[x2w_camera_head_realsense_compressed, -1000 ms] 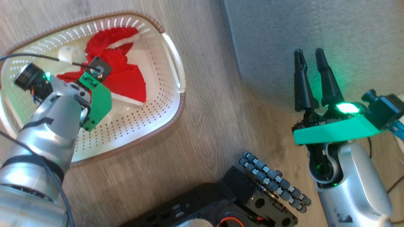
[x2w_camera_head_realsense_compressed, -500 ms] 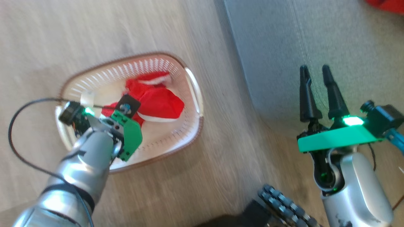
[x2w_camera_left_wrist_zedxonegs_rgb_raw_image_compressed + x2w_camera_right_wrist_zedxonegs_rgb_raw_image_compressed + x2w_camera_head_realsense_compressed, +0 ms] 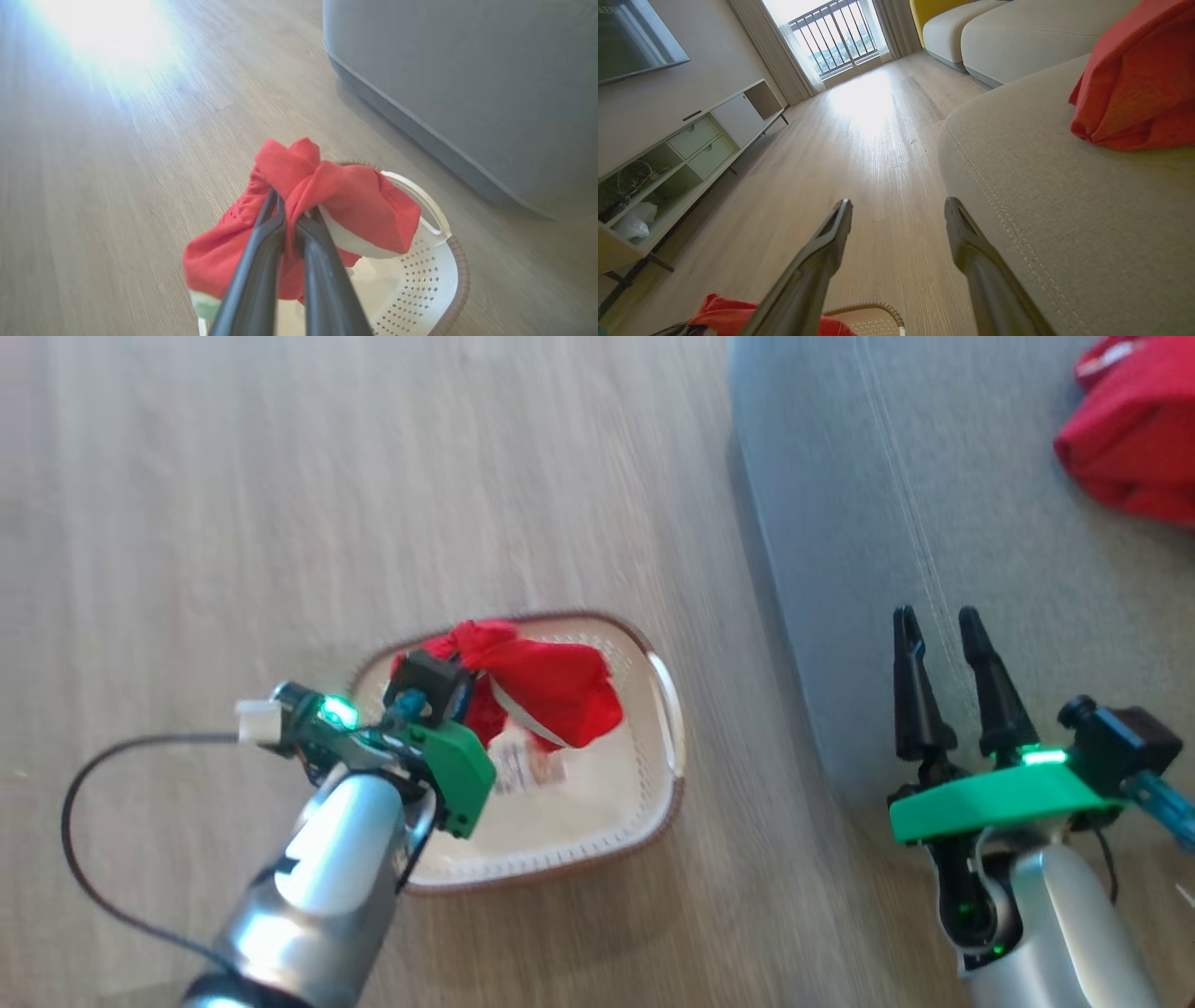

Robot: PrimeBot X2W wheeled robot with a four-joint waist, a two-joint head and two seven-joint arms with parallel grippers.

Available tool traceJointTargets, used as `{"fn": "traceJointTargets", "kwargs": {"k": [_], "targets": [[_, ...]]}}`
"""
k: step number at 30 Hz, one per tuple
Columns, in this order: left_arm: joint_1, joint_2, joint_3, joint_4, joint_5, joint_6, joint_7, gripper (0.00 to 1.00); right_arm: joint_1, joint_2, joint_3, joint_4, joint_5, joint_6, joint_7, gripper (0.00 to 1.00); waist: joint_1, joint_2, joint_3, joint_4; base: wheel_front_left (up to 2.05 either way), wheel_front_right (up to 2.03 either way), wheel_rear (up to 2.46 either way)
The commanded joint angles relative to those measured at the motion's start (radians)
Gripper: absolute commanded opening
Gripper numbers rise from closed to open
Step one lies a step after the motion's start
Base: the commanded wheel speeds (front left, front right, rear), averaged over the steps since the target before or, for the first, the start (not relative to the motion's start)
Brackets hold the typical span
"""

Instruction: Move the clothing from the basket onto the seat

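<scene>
My left gripper (image 3: 294, 205) is shut on a bunched red garment with white trim (image 3: 327, 196), which hangs just above the cream basket (image 3: 420, 280). From the head, that garment (image 3: 551, 681) hides the fingers, and the basket (image 3: 653, 803) stands on the floor beside the grey seat (image 3: 934, 476). A second red garment (image 3: 1134, 439) lies on the seat at the far right, also seen as clothing (image 3: 1134, 84) on the cushion (image 3: 1064, 210). My right gripper (image 3: 935, 614) is open and empty over the seat's edge, fingers (image 3: 822, 261) wide apart.
Pale wooden floor (image 3: 280, 476) surrounds the basket. A black cable (image 3: 84, 840) loops from my left wrist. A low white TV cabinet (image 3: 691, 154) lines the left wall, and more sofa cushions (image 3: 1017, 32) stand before a bright balcony window (image 3: 836, 32).
The head camera has pulled back, so the basket looks smaller and lower. My left gripper has lifted the red garment off the basket's floor. The right gripper stays open, but has risen a little.
</scene>
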Motion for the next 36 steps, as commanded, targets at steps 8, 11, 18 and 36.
{"fn": "traceJointTargets", "kwargs": {"k": [8,11,18,36], "targets": [[0.158,0.041,0.121,-0.371,0.008,0.082,-0.014,0.00,0.068,-0.020,0.022,-0.011,0.006,0.000,-0.006,1.00,0.0001,-0.0001,-0.190,0.088,0.00,0.00,0.00],[0.206,0.042,0.163,-0.495,0.015,0.098,-0.014,0.00,0.086,-0.022,0.027,-0.007,0.009,0.000,-0.006,1.00,0.0001,-0.0001,-0.223,0.094,0.00,0.00,0.00],[0.296,0.021,0.263,-0.815,0.024,0.100,-0.014,0.00,0.132,-0.029,0.039,0.001,0.011,0.000,-0.006,1.00,0.0001,-0.0001,-0.297,0.098,0.00,0.00,0.00],[0.315,-0.011,0.227,-1.240,-0.043,0.053,-0.014,0.00,0.170,-0.043,0.066,-0.002,0.011,0.000,-0.006,1.00,0.0001,-0.0001,-0.351,0.109,0.00,0.00,0.00]]}}
